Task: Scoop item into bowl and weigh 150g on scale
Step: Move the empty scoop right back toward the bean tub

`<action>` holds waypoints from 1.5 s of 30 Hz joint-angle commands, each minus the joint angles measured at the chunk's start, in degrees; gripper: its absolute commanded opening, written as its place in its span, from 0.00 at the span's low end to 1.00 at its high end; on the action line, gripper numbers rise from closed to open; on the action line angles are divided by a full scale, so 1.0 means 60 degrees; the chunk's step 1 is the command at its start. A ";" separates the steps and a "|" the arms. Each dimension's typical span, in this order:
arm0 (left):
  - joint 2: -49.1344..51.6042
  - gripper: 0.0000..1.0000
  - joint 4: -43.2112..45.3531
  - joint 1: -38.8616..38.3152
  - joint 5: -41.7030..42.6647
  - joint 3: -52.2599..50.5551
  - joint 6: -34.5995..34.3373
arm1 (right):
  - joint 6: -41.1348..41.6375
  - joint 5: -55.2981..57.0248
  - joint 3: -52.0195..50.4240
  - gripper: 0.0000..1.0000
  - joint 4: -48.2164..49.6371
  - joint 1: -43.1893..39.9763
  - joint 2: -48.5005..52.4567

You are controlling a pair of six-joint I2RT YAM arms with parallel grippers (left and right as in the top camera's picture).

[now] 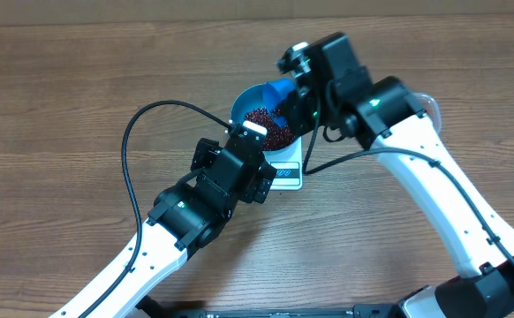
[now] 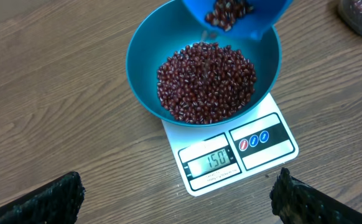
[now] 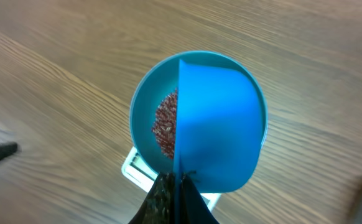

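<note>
— Beans (image 2: 206,81): where do we find them?
— Heaped in the blue bowl (image 2: 142,62), which sits on the scale (image 2: 265,163). The display, at six o'clock of the bowl, reads 150. A few more lie in the scoop (image 2: 243,15), tilted over the bowl's one o'clock rim.
— And the jaws?
— We record the right gripper (image 3: 176,190) clenched on the scoop at its four o'clock edge. The left gripper (image 2: 178,208) hangs released, spread wide, at nine o'clock of the scale, touching nothing.

overhead — top-down, far | wrists — close, looking down | shared: bowl (image 2: 148,57)
</note>
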 commanded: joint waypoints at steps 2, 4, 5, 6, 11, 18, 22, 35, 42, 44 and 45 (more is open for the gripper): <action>-0.0004 1.00 0.0033 0.0036 -0.0058 0.0222 -0.0004 | 0.1002 -0.2517 0.0321 0.04 0.0419 -0.1373 -0.0284; -0.0004 1.00 0.0033 0.0036 -0.0058 0.0222 -0.0004 | 0.1319 -0.3606 0.0321 0.04 0.0656 -0.2146 -0.0284; -0.0004 1.00 0.0033 0.0036 -0.0062 0.0222 -0.0004 | 0.1497 -0.4080 0.0321 0.04 0.0769 -0.2506 -0.0284; -0.0004 0.99 0.0033 0.0036 -0.0062 0.0222 0.0000 | 0.1530 -0.4612 0.0321 0.04 0.0831 -0.2954 -0.0284; -0.0004 1.00 0.0033 0.0036 -0.0058 0.0222 -0.0004 | 0.1858 -0.5941 0.0321 0.04 0.0761 -0.4513 -0.0284; -0.0004 1.00 0.0033 0.0036 -0.0058 0.0222 -0.0004 | 0.2018 -0.6878 0.0317 0.04 0.0652 -0.5956 -0.0284; -0.0004 1.00 0.0033 0.0036 -0.0058 0.0222 -0.0004 | 0.1938 -0.6550 0.0317 0.04 0.0484 -0.6743 -0.0284; -0.0004 1.00 0.0029 0.0036 -0.0058 0.0222 -0.0004 | -0.0109 -0.3118 0.0317 0.04 -0.1537 -0.7854 -0.0284; -0.0004 1.00 0.0033 0.0036 -0.0058 0.0222 0.0000 | -0.0357 -0.1494 0.0317 0.04 -0.1807 -0.7814 -0.0284; -0.0004 1.00 0.0029 0.0036 -0.0058 0.0222 -0.0004 | -0.0361 -0.1392 0.0317 0.04 -0.1858 -0.7675 -0.0284; -0.0004 0.99 0.0029 0.0036 -0.0058 0.0222 -0.0004 | -0.0361 -0.1268 0.0317 0.04 -0.1880 -0.7592 -0.0284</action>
